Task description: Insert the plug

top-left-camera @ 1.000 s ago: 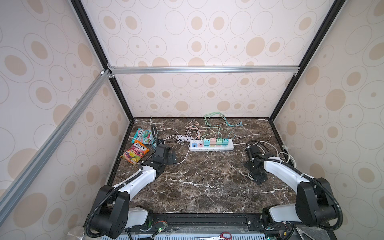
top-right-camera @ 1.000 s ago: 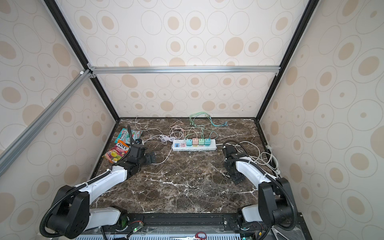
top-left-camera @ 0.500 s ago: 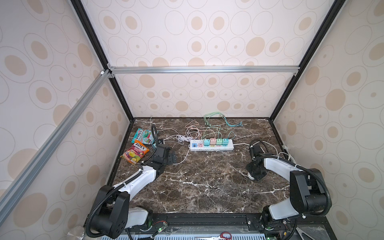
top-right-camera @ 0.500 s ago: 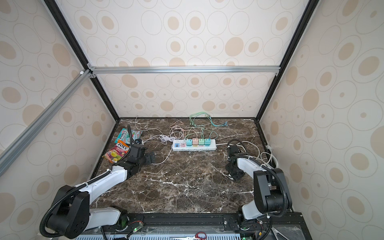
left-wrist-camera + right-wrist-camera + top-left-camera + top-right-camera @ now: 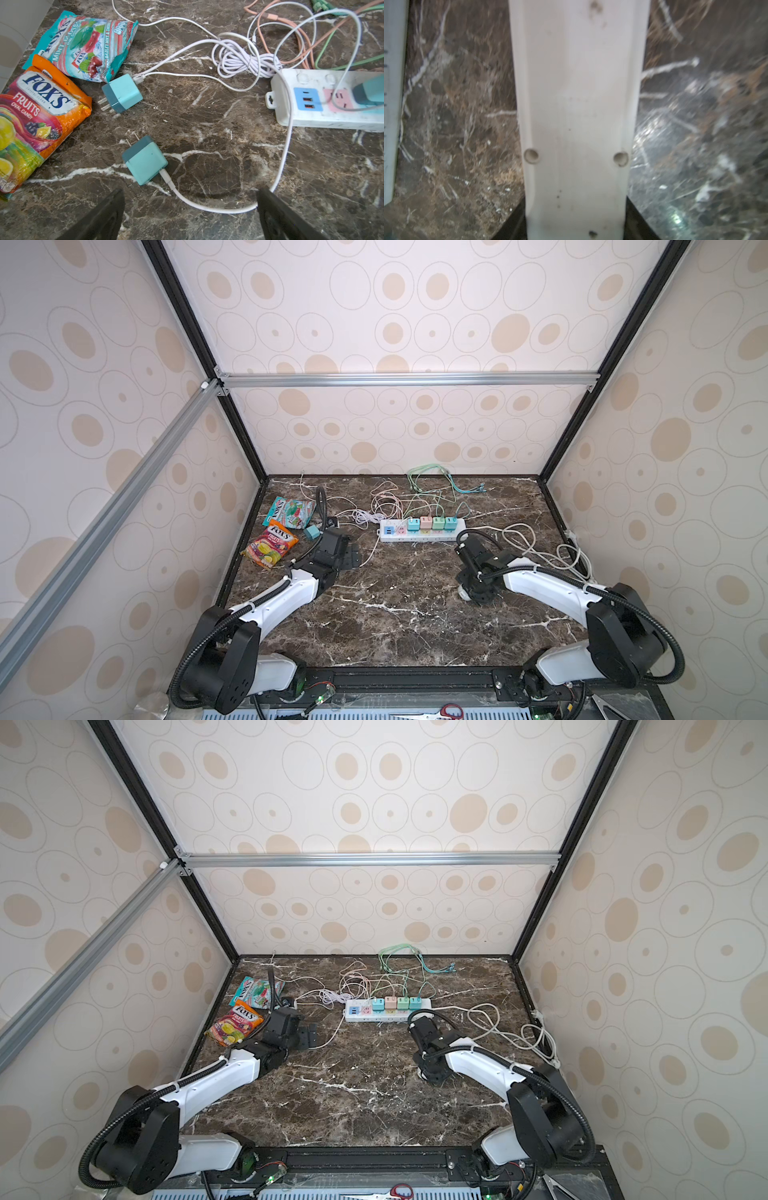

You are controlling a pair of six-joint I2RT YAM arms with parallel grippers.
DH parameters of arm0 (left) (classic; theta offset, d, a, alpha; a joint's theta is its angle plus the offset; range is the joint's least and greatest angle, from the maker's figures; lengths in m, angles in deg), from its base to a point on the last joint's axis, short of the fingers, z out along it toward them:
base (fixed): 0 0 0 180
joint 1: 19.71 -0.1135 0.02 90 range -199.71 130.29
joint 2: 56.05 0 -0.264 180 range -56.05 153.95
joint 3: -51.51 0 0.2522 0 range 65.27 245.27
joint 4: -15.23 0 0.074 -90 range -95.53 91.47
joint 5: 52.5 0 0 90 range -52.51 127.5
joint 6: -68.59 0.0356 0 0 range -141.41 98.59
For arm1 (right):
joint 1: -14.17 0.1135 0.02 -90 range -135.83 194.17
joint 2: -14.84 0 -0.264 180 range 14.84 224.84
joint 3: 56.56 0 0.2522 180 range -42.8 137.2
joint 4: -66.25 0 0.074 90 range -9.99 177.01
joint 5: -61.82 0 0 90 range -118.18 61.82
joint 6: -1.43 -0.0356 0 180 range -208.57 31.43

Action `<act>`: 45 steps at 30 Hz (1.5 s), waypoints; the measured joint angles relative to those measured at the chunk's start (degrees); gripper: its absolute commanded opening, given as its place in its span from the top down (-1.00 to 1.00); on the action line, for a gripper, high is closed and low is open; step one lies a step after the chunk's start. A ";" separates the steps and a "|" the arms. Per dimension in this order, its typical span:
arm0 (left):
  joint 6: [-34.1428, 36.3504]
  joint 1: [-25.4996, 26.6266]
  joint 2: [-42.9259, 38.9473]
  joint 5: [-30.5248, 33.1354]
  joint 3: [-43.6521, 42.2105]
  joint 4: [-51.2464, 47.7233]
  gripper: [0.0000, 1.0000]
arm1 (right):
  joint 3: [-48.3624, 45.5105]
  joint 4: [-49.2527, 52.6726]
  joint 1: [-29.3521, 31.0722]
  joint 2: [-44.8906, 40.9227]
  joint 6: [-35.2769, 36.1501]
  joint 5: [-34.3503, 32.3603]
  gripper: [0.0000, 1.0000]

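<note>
Hovering, jaws spread wide, the left gripper frames a teal charger plug lying on the marble table, apart from the power strip; a square grip on its flat sides, clear of the cable, looks best. The right gripper appears clamped on a white piece.

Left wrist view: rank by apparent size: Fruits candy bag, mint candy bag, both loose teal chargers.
1. Fruits candy bag, even cropped by the frame edge.
2. Mint candy bag.
3. Nearer teal charger and farther teal charger: nearly alike; the nearer looks slightly bigger, likely just camera nearness, so unranked.
</note>
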 measured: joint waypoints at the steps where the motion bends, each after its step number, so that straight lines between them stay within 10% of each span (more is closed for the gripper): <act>1: 0.20 0.35 0.00 0.00 0.00 -0.04 -0.96 | 0.92 -0.13 1.33 1.31 -1.44 0.09 0.02; 10: 4.59 7.13 0.04 0.72 0.52 0.02 -0.94 | 7.78 -4.44 8.57 12.70 -7.72 1.92 -0.45; 17: 7.69 13.07 0.15 0.39 3.02 -0.04 -0.93 | 7.85 -1.75 7.41 6.25 0.44 -5.09 -0.81; 29: 15.21 30.86 16.39 -4.98 12.90 4.37 -0.86 | -8.66 -11.74 -25.99 -8.57 38.07 -0.52 -0.75; 45: 25.70 39.52 37.53 -4.48 26.43 7.32 -0.62 | -4.52 -18.18 -29.99 2.56 50.07 8.33 -0.55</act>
